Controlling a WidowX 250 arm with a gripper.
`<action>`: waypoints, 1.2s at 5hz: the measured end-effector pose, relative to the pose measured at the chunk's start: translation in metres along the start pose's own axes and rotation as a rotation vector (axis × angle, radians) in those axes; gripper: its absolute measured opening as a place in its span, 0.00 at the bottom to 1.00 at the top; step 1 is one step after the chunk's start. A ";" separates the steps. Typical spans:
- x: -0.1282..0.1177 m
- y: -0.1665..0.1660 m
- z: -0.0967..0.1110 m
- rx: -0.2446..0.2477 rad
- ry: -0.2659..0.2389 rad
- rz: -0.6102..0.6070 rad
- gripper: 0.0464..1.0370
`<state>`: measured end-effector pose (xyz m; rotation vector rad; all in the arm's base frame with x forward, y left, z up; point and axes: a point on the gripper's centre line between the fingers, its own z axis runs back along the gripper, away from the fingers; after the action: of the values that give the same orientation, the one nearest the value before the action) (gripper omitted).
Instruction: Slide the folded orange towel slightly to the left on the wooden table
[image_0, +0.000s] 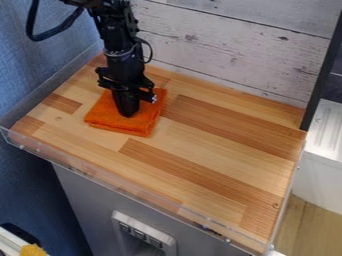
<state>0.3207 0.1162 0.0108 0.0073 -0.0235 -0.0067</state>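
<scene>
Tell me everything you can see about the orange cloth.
The orange cloth looks soft, like towel fabric, and is folded into a thick, roughly square pad with layered edges. It lies flat, slightly askew, toward the back left of the wooden counter. The robot's black hand is down over its middle, hiding part of it.

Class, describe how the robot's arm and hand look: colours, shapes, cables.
The arm is black, built of narrow, blocky jointed segments. A thick black cable loops beside it; a thinner cable curves nearer the black, tapering hand, which has small silvery spots.
</scene>
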 end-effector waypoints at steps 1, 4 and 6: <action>-0.004 0.002 0.004 -0.012 0.040 0.018 0.19; -0.009 -0.068 0.069 0.004 0.037 0.028 0.96; -0.017 -0.126 0.104 0.019 0.007 0.018 0.96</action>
<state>0.3005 -0.0104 0.1130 0.0263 -0.0169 0.0112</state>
